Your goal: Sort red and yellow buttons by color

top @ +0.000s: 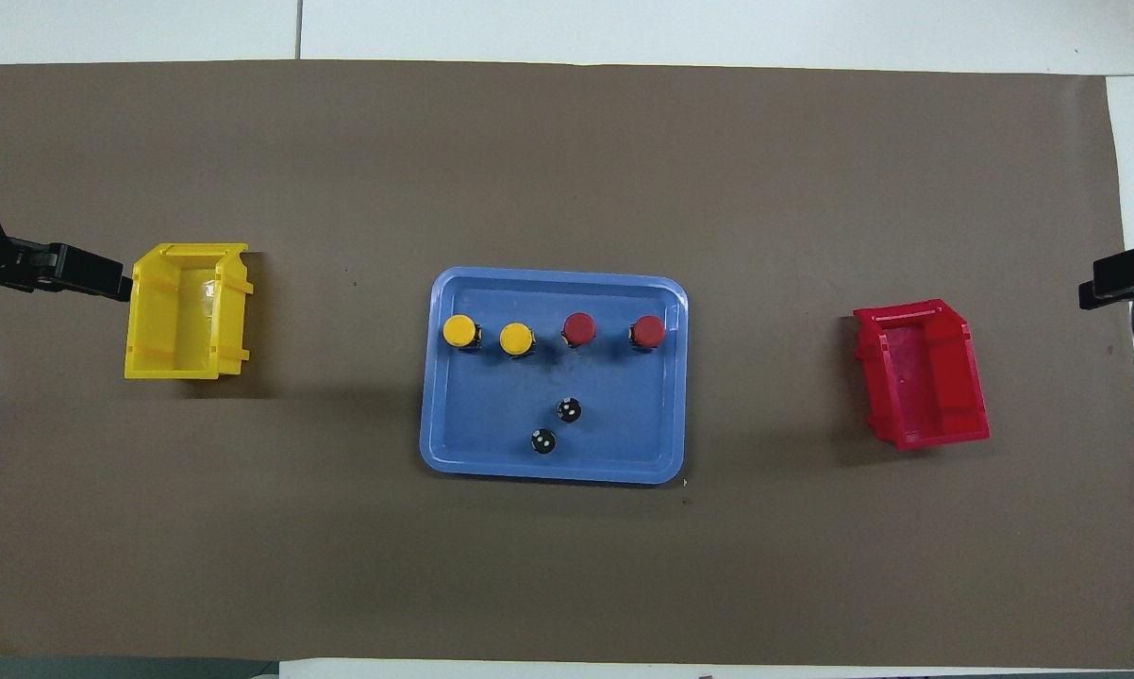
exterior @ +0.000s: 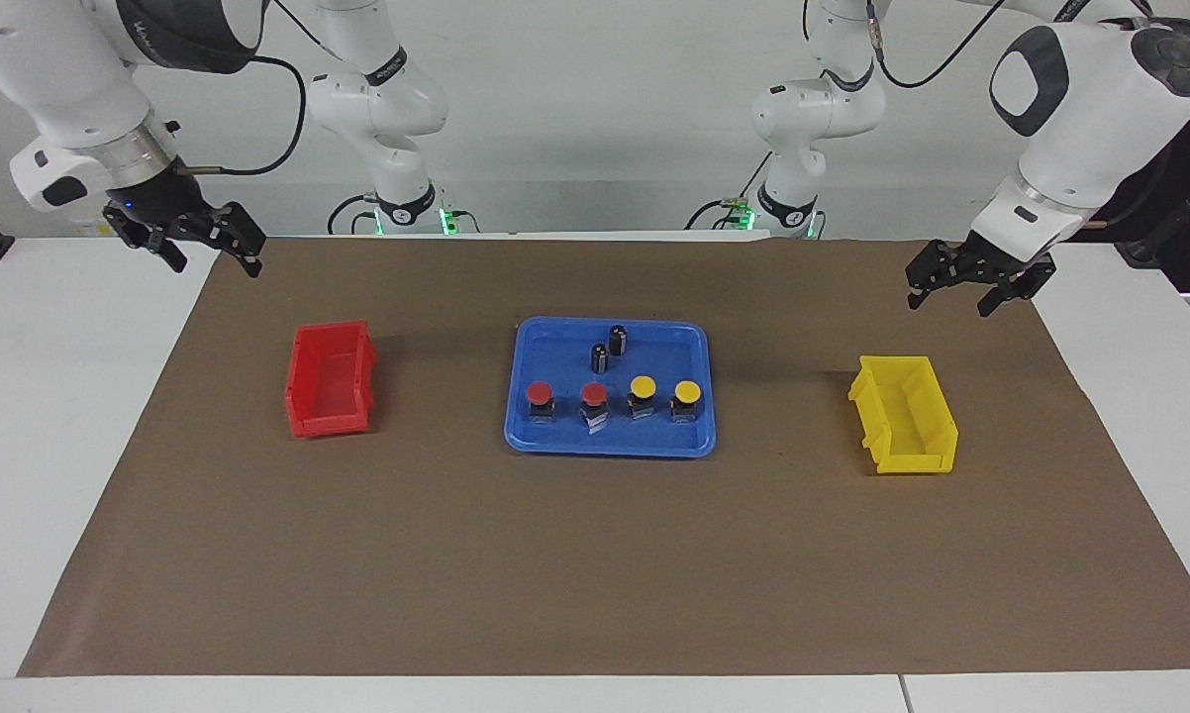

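Observation:
Four buttons stand in a row in a blue tray (exterior: 610, 451) at the middle of the mat. Two have red caps (exterior: 540, 394) (exterior: 594, 395), toward the right arm's end. Two have yellow caps (exterior: 643, 385) (exterior: 687, 391), toward the left arm's end. The overhead view shows the red ones (top: 579, 328) (top: 648, 330) and the yellow ones (top: 459, 331) (top: 516, 339). My left gripper (exterior: 951, 303) is open and empty, raised over the mat by the yellow bin (exterior: 902, 416). My right gripper (exterior: 216, 265) is open and empty, raised at the mat's edge by the red bin (exterior: 330, 381).
Two small black cylinders (exterior: 618, 339) (exterior: 600, 356) stand in the tray, nearer to the robots than the buttons. The yellow bin (top: 185, 325) and the red bin (top: 921, 387) sit empty on the brown mat (top: 567, 585), at opposite ends of the table.

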`<state>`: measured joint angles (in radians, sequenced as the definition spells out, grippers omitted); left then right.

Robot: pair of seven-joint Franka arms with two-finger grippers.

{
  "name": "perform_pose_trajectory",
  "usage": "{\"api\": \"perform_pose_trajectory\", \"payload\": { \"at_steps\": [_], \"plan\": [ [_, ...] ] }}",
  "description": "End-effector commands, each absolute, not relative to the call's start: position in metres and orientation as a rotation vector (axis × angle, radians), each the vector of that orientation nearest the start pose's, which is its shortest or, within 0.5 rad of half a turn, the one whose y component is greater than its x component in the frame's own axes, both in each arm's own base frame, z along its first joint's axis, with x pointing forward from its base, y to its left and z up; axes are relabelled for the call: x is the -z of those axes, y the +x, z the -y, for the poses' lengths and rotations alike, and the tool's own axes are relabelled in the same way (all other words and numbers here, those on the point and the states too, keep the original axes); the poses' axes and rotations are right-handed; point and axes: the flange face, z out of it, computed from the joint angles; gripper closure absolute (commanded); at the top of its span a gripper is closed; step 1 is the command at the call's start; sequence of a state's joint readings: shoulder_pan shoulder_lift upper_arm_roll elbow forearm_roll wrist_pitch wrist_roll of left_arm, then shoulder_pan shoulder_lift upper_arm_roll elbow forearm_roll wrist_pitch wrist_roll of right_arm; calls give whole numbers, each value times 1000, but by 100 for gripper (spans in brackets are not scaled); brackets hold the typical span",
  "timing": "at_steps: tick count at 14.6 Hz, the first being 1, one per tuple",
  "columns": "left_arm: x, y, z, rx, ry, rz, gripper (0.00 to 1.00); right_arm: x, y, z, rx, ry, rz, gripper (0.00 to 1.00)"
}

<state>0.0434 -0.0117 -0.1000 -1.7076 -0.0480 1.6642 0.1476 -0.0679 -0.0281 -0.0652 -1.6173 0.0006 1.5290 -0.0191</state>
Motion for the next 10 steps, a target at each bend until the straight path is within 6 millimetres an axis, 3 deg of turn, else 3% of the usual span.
{"api": "perform_pose_trajectory", "payload": {
  "at_steps": [1, 8, 9, 10],
  "plan": [
    [-577, 546, 34, -56, -3157, -318, 0, -616, 536, 73, -120, -3127, -192, 0],
    [-577, 546, 34, -56, -3157, -318, 0, -619, 537, 71, -103, -3128, -158, 0],
    [-578, 546, 34, -54, -3157, -318, 0, -618, 539, 68, -105, -3126, -151, 0],
    [-577, 546, 33, -59, -3158, -313, 0, -623, 544, 42, -89, -3131, -84, 0]
  ]
}}
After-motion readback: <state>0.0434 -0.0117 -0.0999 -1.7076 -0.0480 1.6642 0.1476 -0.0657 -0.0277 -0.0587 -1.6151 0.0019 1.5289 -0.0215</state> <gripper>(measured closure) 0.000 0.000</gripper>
